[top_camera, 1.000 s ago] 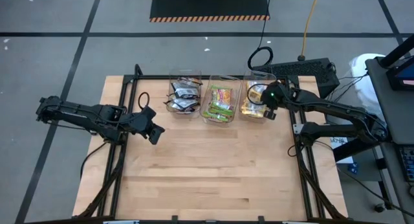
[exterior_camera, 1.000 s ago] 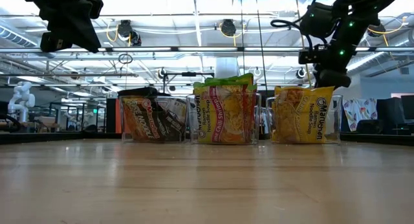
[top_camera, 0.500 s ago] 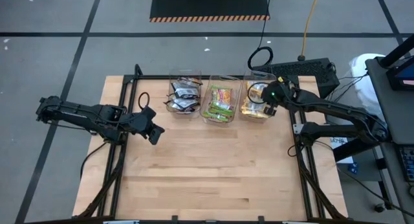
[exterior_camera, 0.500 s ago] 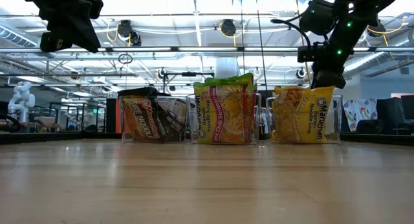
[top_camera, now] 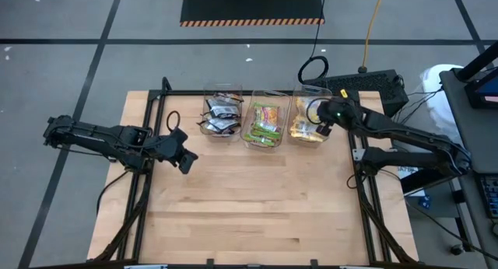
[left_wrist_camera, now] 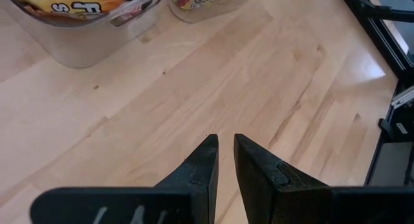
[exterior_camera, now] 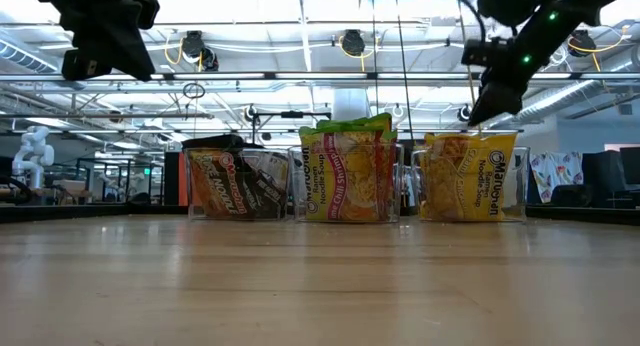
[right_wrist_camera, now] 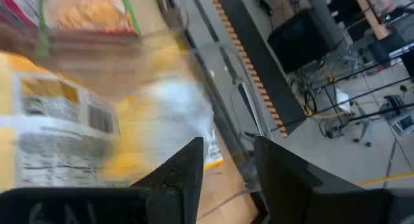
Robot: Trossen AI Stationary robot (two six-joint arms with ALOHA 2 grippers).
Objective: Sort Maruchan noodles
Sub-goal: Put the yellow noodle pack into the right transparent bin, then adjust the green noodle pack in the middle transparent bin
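- Right gripper (top_camera: 326,129) is held open and empty above the yellow noodles (top_camera: 305,127), which are packed in the bin (exterior_camera: 472,214) just below.
- Left gripper (top_camera: 187,162) is parked nearly closed, empty.

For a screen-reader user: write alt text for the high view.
Three clear plastic bins in a row at the wooden table's far edge hold sorted ramen packets: black, lime-green, yellow-orange. The right tool hovers open over the yellow-orange bin; the left tool waits left.
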